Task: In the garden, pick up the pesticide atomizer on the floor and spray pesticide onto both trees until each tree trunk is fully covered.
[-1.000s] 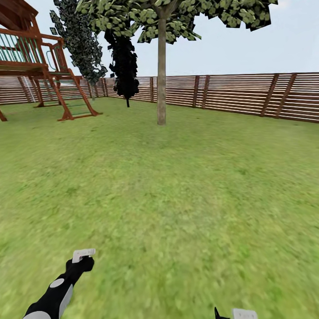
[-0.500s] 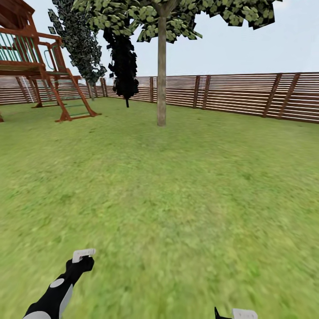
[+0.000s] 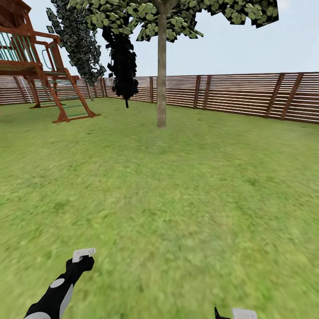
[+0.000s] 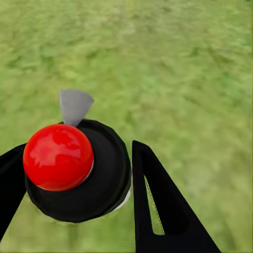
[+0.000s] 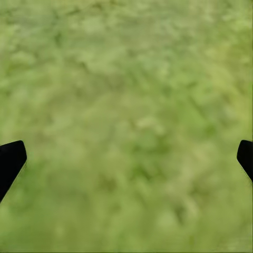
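Observation:
The pesticide atomizer (image 4: 79,174) sits between the two black fingers of my left gripper (image 4: 81,184), which is shut on it. From above it is a dark round body with a red ball on top and a pale grey spout. In the head view the left gripper (image 3: 82,261) is low at the left over the grass floor (image 3: 177,199), with its own pale grey piece at its tip. One tree stands far ahead, and its thick grey-brown tree trunk (image 3: 161,75) rises from the lawn. My right gripper (image 5: 126,158) is open over grass, also at the head view's lower edge (image 3: 232,313).
A brown slatted fence (image 3: 248,95) rings the lawn. A wooden play frame (image 3: 40,66) stands at the far left. Two dark-leaved cone trees (image 3: 122,57) stand by the fence behind it. Open grass stretches between me and the trunk.
The whole view has shifted a little: the trunk's base sits slightly lower and the play frame further left, so the camera has moved. Both arms hold the same pose.

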You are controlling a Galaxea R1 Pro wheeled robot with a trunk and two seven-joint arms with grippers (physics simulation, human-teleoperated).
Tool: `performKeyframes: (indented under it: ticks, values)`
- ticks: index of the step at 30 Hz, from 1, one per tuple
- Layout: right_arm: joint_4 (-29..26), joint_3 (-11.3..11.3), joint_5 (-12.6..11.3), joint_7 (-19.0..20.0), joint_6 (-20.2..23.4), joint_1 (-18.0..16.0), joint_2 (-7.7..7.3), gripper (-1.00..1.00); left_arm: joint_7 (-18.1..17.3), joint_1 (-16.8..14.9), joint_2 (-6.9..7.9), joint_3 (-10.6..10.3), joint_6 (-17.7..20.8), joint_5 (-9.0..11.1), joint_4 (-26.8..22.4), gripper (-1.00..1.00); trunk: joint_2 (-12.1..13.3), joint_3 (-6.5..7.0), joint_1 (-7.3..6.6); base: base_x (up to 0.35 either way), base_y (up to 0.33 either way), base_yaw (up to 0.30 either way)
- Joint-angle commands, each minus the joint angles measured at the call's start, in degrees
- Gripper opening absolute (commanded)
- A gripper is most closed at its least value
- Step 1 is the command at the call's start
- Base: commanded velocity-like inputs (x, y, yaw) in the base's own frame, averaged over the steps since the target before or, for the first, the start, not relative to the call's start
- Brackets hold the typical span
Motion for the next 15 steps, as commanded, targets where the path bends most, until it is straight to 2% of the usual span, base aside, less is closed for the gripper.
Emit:
performKeyframes:
  ticks: [1, 15]
  values:
    - [0.0, 0.0, 0.0, 0.0, 0.0, 0.0, 0.00, 1.00, 0.0, 0.0, -0.03, 0.0, 0.0, 0.0, -0.1, -1.00, 0.0, 0.00, 0.00, 0.338, 0.000, 0.000]
    - [0.0, 0.0, 0.0, 0.0, 0.0, 0.0, 0.00, 1.00, 0.0, 0.0, 0.22, 0.0, 0.0, -0.1, 0.1, -1.00, 0.0, 0.00, 0.00, 0.338, 0.000, 0.000]
